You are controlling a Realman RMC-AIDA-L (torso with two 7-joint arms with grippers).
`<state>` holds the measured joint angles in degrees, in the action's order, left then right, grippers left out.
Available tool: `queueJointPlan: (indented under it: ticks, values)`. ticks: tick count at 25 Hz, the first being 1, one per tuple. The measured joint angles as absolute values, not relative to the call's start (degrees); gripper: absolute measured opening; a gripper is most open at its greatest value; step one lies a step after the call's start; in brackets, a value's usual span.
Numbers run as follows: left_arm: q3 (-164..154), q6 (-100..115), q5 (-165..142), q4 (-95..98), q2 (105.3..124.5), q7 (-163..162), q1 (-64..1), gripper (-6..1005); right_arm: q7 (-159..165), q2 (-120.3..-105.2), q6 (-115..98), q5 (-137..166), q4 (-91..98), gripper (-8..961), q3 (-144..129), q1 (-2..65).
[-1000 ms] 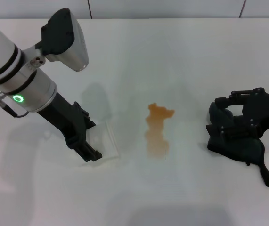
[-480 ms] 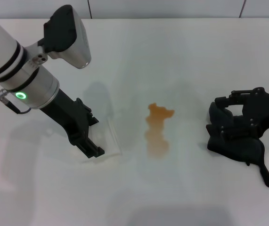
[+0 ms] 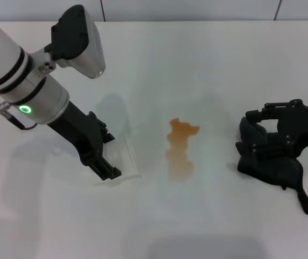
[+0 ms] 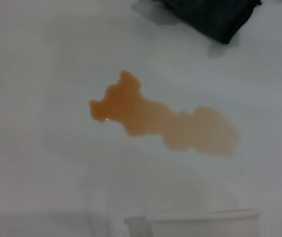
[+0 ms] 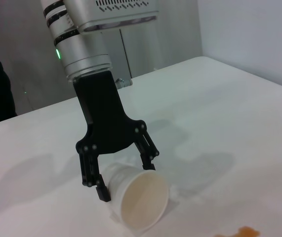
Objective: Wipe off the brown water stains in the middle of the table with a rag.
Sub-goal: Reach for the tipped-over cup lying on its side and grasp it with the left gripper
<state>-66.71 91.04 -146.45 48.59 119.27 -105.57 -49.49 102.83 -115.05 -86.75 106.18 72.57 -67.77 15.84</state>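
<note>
The stain point(image 3: 179, 150), an orange-brown blotch of irregular shape with darker edges, lies near the middle of the white bench point(image 3: 207, 65) and serves as reference point. To the robot's left of the stain, the left end effector point(image 3: 106, 163) reaches down at a slant to a translucent cup point(image 3: 122, 160) lying on its side on the bench. In the right wrist view the fingers point(image 5: 89, 170) stand apart, one on each side of the cup point(image 5: 136, 200) near its closed end; whether they press against its wall cannot be told. The cup's mouth faces away from the left arm, and its inside looks pale with a faint brownish tint. The cup lies near the stain but apart from it, with bare bench between them. To the robot's right of the stain, well apart from it, the right end effector point(image 3: 261, 141) is held above the bench, over the rag point(image 3: 275, 170). The rag is a dark, crumpled cloth lying on the bench with a narrow corner point(image 3: 305, 202) trailing away from the stain. Black fingers against dark cloth are hard to make out, but the right end effector is open. In the left wrist view the stain point(image 4: 163, 121) shows unbroken, with the rag point(image 4: 215, 17) beyond it and the cup's rim point(image 4: 205, 217) at the near edge.
</note>
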Motion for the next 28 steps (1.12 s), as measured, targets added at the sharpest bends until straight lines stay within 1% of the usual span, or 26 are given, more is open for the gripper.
queueJointPlan:
  ticks: [25, 28]
  values:
    - [-66.8, 89.7, -145.4, 47.3, 119.08, -104.8, -49.8, 789, 102.9, -115.05, -86.5, 106.2, 72.8, 798, -67.8, 16.2]
    - [-66.8, 89.6, -145.4, 47.6, 119.13, -104.9, -49.8, 720, 102.9, -115.05, -86.5, 106.2, 72.8, 798, -67.7, 16.2]
